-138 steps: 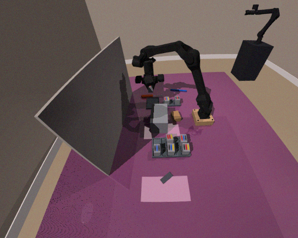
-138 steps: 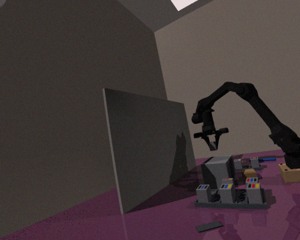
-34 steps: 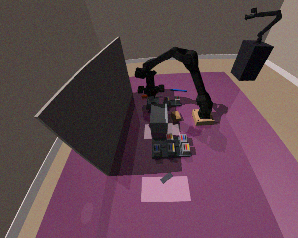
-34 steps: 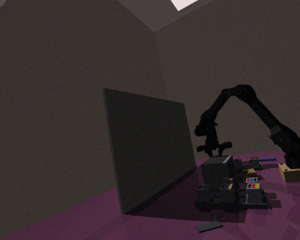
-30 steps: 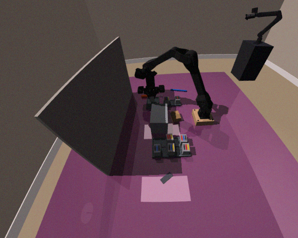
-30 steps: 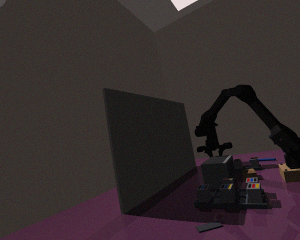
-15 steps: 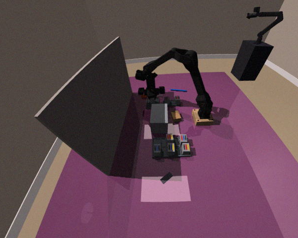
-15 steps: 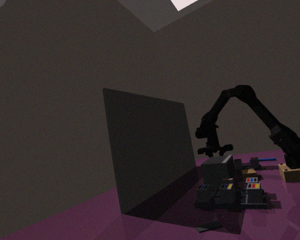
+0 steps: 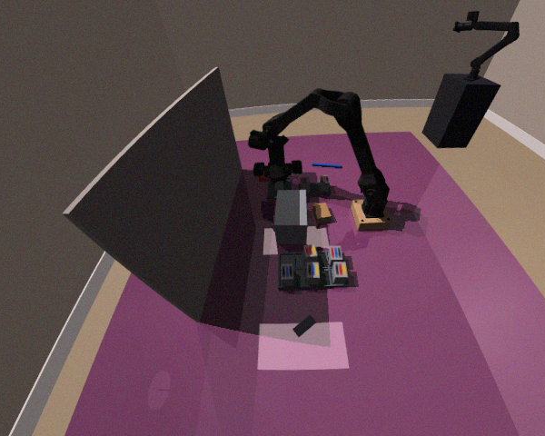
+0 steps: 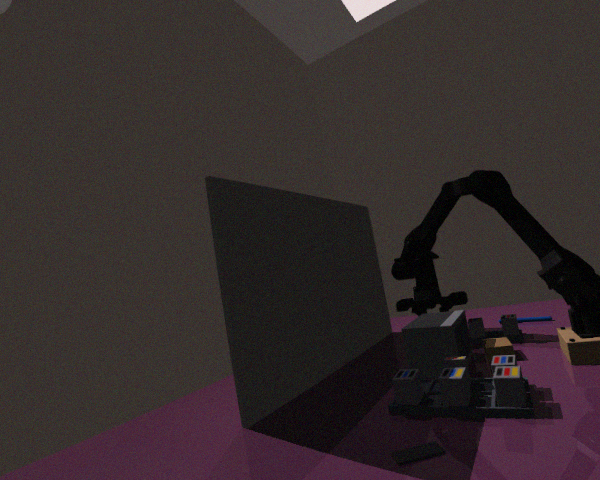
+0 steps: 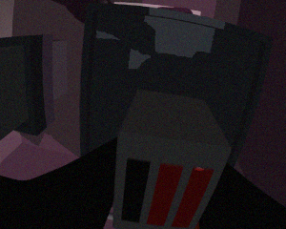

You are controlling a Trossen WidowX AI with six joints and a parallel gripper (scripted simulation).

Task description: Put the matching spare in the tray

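Note:
My gripper (image 9: 277, 180) (image 11: 162, 149) is shut on a grey spare (image 11: 169, 116) whose label shows one black and two red bars. In the wrist view the spare is over the near part of the dark tray (image 11: 85, 95); whether it touches the tray's floor I cannot tell. In the exterior view the box hides the fingertips. A large grey box (image 9: 291, 211) (image 10: 429, 338), which seems to be the mounted unit, stands in front of the gripper; no code on its back is readable. Several spares with coloured bars stand in a dark rack (image 9: 302, 287) (image 10: 434, 411).
A tall dark panel (image 9: 169, 187) (image 10: 300, 299) stands left of the box. A wooden block (image 9: 322, 213) (image 10: 498, 347) is right of it. A blue rod (image 9: 326, 164) (image 10: 535, 319) and two more spares are behind. A black bar (image 9: 304, 325) (image 10: 419, 452) lies in front.

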